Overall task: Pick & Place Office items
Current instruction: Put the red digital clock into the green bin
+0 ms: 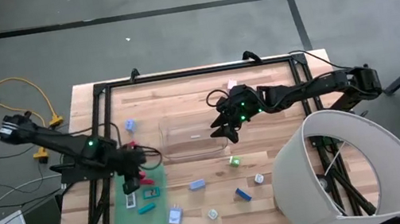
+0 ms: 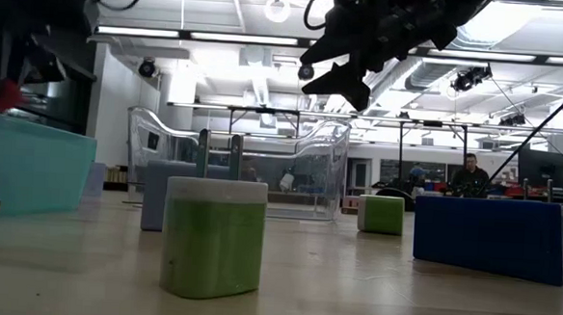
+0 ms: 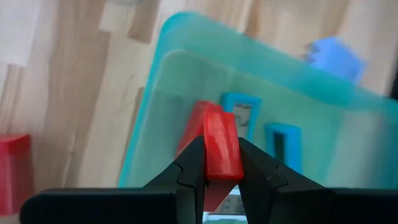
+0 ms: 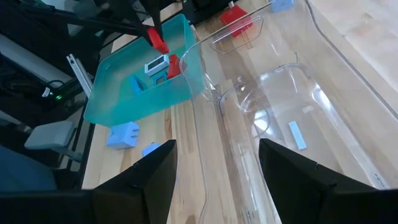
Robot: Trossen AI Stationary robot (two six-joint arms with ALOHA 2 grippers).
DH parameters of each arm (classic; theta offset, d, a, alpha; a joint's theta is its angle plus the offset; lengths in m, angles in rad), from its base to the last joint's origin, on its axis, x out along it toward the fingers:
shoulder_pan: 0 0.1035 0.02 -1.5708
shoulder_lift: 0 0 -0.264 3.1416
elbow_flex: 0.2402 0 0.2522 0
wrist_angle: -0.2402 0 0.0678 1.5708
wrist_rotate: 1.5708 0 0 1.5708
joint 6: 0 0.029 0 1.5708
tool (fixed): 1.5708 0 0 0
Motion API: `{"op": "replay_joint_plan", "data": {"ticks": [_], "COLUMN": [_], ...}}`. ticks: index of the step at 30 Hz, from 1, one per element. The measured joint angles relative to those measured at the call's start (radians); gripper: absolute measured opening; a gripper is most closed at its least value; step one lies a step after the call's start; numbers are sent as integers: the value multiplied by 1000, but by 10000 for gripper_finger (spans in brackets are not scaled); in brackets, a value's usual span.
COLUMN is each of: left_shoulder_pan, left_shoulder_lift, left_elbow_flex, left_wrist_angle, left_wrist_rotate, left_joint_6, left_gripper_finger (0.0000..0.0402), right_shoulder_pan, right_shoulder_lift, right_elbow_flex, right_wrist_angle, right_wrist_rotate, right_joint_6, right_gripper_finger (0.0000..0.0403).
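Note:
My left gripper [image 3: 221, 177] hangs over the green mat [image 1: 141, 222], which looks like a shallow teal tray [image 3: 186, 81] from the wrist, and it is shut on a small red block [image 3: 221, 146]. In the tray lie another red piece [image 4: 173, 65], blue frame pieces [image 3: 283, 140] and a white piece [image 4: 155, 64]. My right gripper [image 4: 217, 168] is open above the clear bin [image 1: 189, 142], touching nothing. Other small pieces lie on the wood: blue [image 1: 196, 184], green [image 1: 233, 160], white [image 1: 259, 178] and blue [image 1: 243, 194]. My left gripper pinches the red block between its two fingers, holding it by its long side faces [image 3: 231, 163]. The fingers come from above, pointing down. The block is lifted clear above the tray [image 4: 157, 40], standing on end in the hold.
A big white lampshade-like cylinder [image 1: 354, 172] takes up the table's right near corner. A blue piece [image 1: 130, 125] and a red piece [image 1: 131, 147] lie left of the bin, a pink one [image 1: 232, 84] near the far edge. Black frame rails run along the table's edges.

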Motion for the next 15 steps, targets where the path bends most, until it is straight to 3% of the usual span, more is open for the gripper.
{"op": "replay_joint_plan", "data": {"ticks": [15], "left_shoulder_pan": [-21], "left_shoulder_lift": [191], "left_elbow_flex": [0], "left_wrist_angle": [-42], "left_wrist_rotate": [-70], "left_joint_6": [-10], "left_gripper_finger": [61], "right_shoulder_pan": [14], "right_shoulder_lift": [0], "right_elbow_flex": [0], "right_wrist_angle": [0], "right_wrist_rotate": [5], "right_joint_6": [18], "right_gripper_finger": [215]}}
